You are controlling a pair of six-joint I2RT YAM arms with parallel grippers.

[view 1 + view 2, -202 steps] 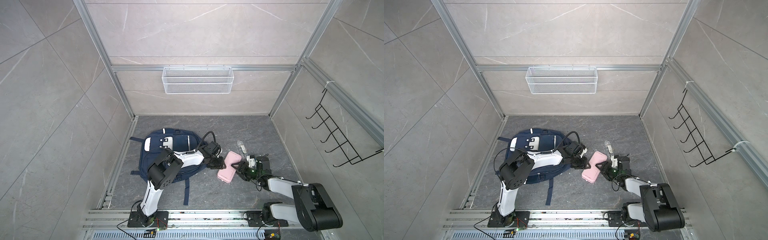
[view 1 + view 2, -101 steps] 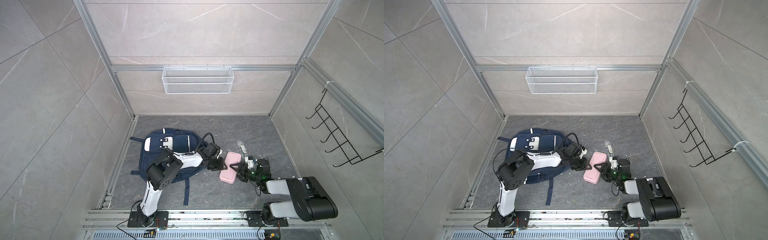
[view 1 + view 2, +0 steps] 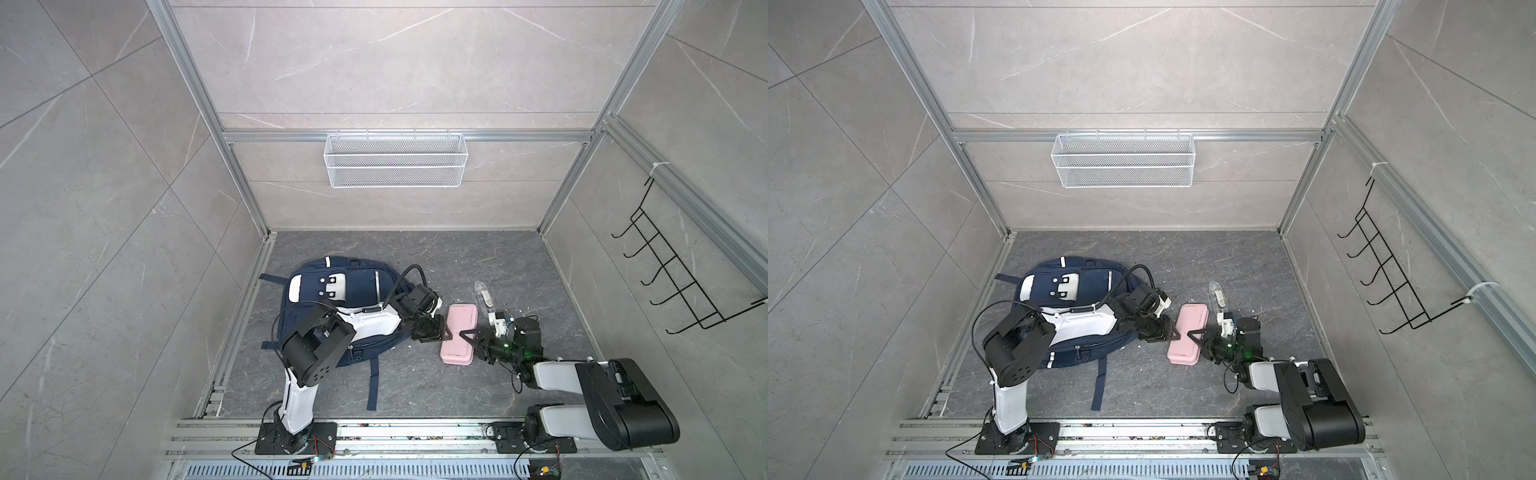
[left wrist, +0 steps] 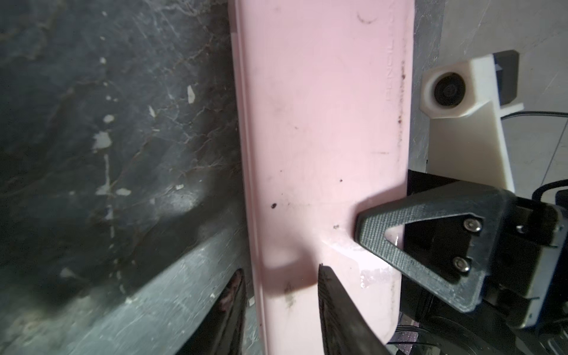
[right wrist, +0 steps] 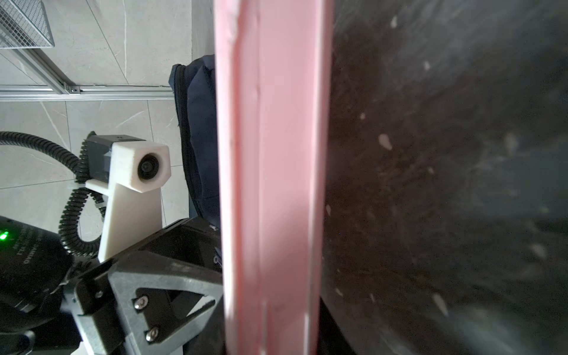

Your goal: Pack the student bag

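While my right pincer clamps one edge of the pink pencil case [image 3: 462,318], I should seat my left pincer squarely on the opposite edge; whether it grips yet, I cannot tell. Smooth hard plastic may slip. The student bag [image 3: 353,291], soft navy fabric, lies nearby under my left arm [image 3: 368,328].

1. In both top views: bright, even, diffuse light; shadows soft; sharp focus; wide-angle stretch toward the edges.
2. Left wrist: small glare on pink case [image 4: 307,123]; floor [image 4: 123,153] beside it shadowed, soft.
3. Right wrist: case smeared, blurred; floor beside it dim, grainy.
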